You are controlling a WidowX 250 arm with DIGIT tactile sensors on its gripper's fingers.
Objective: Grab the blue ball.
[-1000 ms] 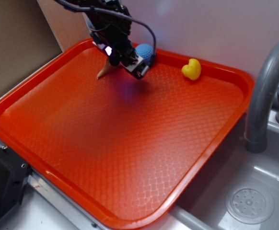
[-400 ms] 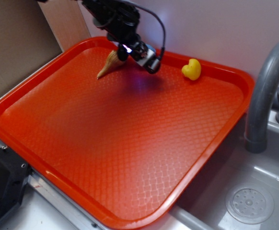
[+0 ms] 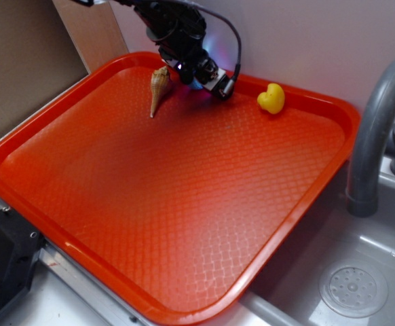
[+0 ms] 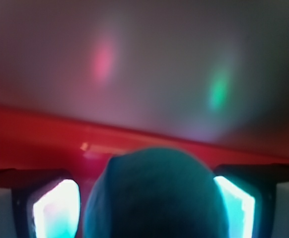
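Observation:
In the wrist view the blue ball fills the space between my two lit fingers, close against the right one, with a thin gap on the left. The gripper is open and straddles the ball, which sits by the far rim of the red tray. In the exterior view the gripper is low at the tray's back edge and hides the ball.
A tan spiral seashell lies just left of the gripper. A yellow toy sits at the back right of the red tray. A white wall stands right behind. A grey faucet and sink drain are to the right.
The gripper has moved back and right to the tray's rear rim, coming down around the ball. The seashell has swung to point more upright and now shows fully.

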